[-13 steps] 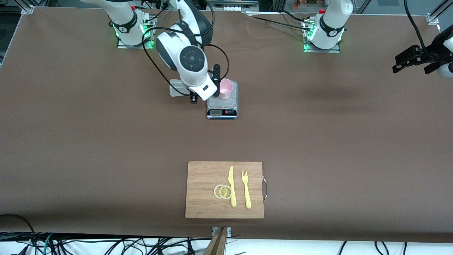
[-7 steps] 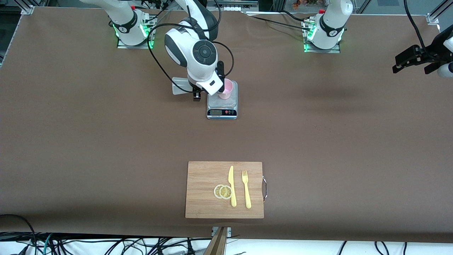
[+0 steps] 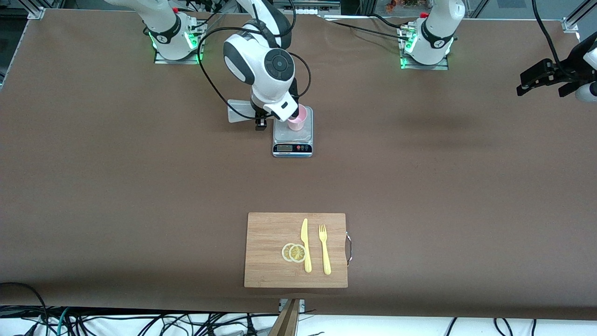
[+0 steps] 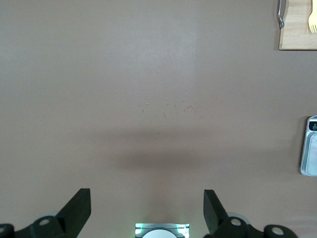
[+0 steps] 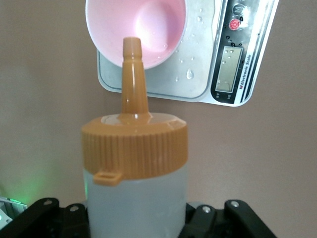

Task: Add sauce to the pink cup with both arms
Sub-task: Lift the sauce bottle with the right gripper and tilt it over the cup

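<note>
**Right arm bent low, left arm waiting high**

Right arm [image 3: 261,60] reaches out from its base, elbow folded, wrist tipped down. Right gripper [image 5: 136,218] clamped tight on the sauce bottle [image 5: 134,168], off the desk's centre toward the base edge. Left arm waits; left gripper [image 4: 147,210] hangs high at its end of the desk, fingers [image 4: 79,206] spread wide, holding nothing.

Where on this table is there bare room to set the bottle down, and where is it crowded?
Bare table lies between the scale and the cutting board, and toward both table ends. Crowded: the scale, where the right gripper holds the bottle over the pink cup. The left gripper waits open at its end.
</note>
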Controlling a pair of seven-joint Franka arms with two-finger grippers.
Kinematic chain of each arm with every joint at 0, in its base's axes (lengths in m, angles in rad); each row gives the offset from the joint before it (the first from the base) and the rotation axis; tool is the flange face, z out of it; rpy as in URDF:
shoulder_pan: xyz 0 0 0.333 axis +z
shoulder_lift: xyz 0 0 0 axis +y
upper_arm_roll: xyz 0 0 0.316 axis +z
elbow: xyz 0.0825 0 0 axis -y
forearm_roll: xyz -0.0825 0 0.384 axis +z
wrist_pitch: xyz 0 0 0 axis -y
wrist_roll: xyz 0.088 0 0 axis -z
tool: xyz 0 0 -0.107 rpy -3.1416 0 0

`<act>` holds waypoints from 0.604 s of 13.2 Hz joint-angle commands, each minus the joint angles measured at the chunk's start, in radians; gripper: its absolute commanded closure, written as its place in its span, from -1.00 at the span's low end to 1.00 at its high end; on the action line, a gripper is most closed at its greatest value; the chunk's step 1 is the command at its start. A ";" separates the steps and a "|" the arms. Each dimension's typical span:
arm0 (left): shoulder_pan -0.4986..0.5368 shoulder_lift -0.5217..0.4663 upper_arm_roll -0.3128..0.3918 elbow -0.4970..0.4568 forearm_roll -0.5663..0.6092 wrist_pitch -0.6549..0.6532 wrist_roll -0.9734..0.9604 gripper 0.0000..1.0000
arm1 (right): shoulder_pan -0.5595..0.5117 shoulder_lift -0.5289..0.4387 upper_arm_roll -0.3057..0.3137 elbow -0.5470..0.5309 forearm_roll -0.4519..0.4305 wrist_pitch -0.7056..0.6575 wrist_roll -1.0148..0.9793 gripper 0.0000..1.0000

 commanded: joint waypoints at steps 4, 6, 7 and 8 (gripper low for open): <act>0.005 -0.022 -0.010 -0.016 -0.003 -0.009 -0.007 -1.00 | 0.039 -0.007 -0.010 0.009 -0.059 -0.028 0.037 1.00; 0.005 -0.022 -0.010 -0.016 -0.003 -0.009 -0.007 -1.00 | 0.045 -0.007 -0.010 0.009 -0.064 -0.030 0.037 1.00; 0.005 -0.022 -0.010 -0.016 -0.003 -0.009 -0.008 -1.00 | 0.045 -0.007 -0.010 0.009 -0.066 -0.031 0.037 1.00; 0.005 -0.022 -0.010 -0.016 -0.003 -0.011 -0.008 -1.00 | 0.045 -0.003 -0.010 0.009 -0.076 -0.031 0.037 1.00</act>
